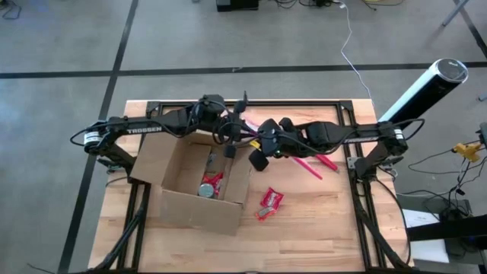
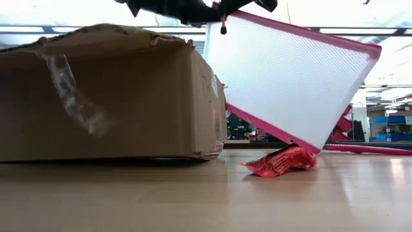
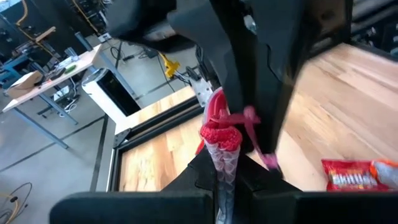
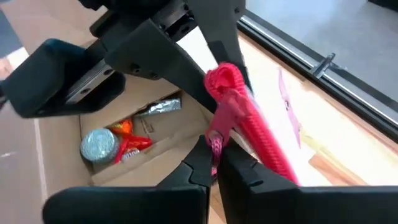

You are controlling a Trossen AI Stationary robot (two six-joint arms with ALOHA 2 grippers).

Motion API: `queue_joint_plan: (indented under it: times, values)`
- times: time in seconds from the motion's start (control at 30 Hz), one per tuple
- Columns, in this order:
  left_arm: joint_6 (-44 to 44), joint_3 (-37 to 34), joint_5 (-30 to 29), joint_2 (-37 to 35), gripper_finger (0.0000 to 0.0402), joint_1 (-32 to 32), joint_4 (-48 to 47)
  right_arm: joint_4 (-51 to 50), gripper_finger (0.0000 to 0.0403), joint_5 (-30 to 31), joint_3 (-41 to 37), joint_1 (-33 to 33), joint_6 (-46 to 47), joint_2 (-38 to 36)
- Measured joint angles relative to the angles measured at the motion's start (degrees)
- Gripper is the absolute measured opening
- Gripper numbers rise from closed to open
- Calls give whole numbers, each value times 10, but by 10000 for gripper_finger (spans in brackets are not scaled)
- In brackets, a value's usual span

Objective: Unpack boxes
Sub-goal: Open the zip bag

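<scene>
The brown cardboard box sat open on the left half of the wooden table, its flaps turned outward and a strip of clear tape hanging loose from its front wall in the low view. Inside it lay a round silver-topped can, a red wrapper and a small foil packet. Both arms met above the box's far right corner, holding between them a translucent pouch with pink edging, lifted off the table and tilted, its lower corner just above a crumpled red snack packet that lay on the wood just right of the box. The left gripper had its jaws closed on the pouch's bunched pink corner, as its own wrist view showed. The right gripper was pinched on the pink zip-pull cord of the same pouch, the jaws pressed together around it. In the high view a pink strip lay on the table beneath the right arm, well apart from the box.
</scene>
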Motion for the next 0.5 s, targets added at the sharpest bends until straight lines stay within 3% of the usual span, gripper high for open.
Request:
queue_joint_plan:
  times: [0.5]
  values:
    - [13, 25, -2, -1, 0, 18, -25, -140, 0, 0, 0, 3, 46, -5]
